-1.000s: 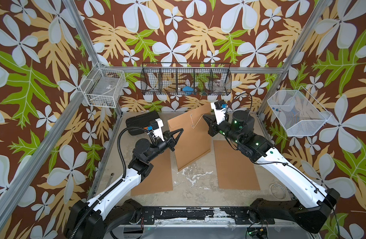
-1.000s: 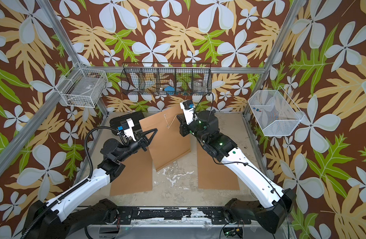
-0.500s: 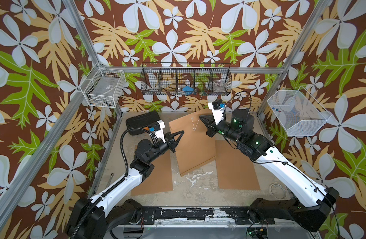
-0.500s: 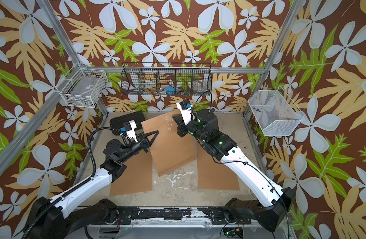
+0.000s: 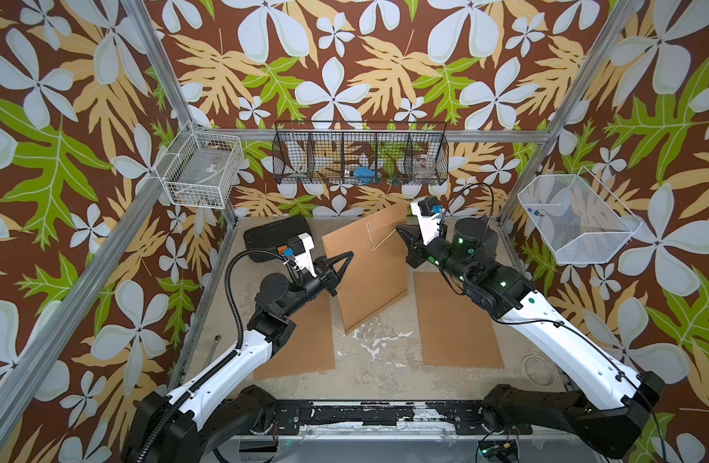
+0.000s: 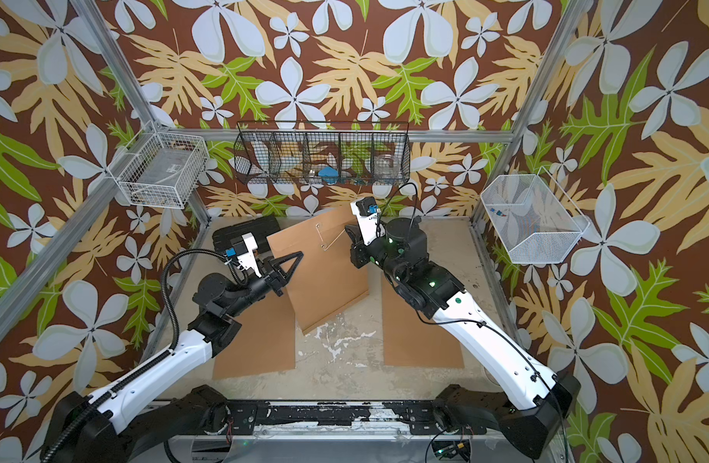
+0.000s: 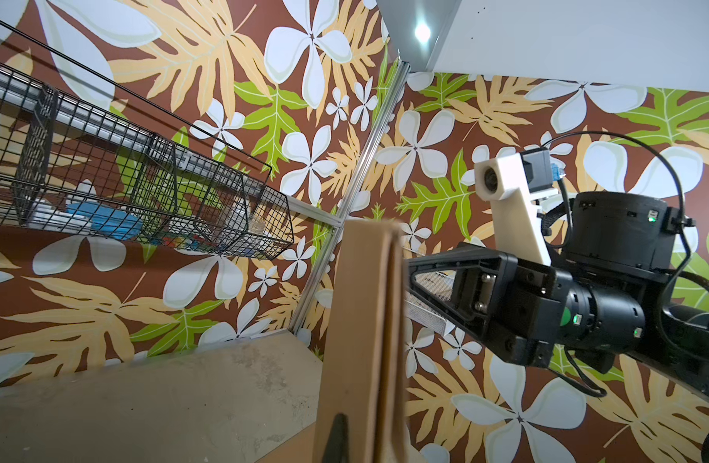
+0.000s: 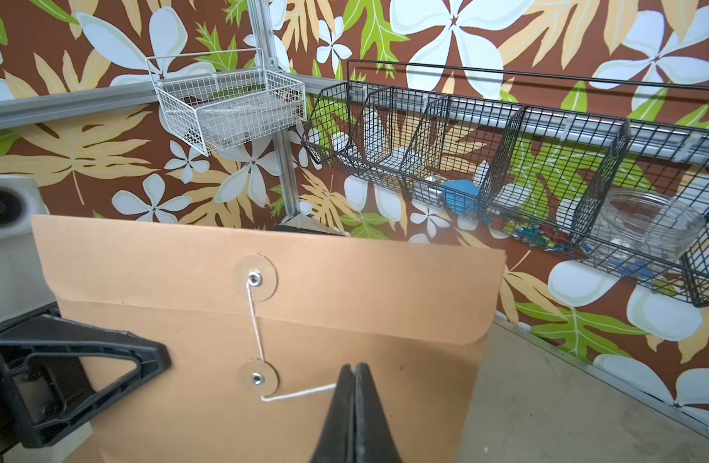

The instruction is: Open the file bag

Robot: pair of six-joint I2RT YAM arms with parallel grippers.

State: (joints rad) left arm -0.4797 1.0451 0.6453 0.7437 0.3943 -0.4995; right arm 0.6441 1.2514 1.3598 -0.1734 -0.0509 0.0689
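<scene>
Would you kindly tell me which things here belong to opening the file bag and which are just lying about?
Job in hand: file bag, its string, left tool gripping the bag, right tool pinching the string.

Lying about: brown sheet, second brown sheet, black case, black wire basket, white wire basket.

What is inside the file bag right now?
Cannot be seen: the file bag has its flap folded down, string running from the buttons to the shut right tool. Contents are covered.

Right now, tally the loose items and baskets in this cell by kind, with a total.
File bag with string: 1
Flat brown sheets: 2
Wire baskets: 3
Black case: 1
Total: 7
</scene>
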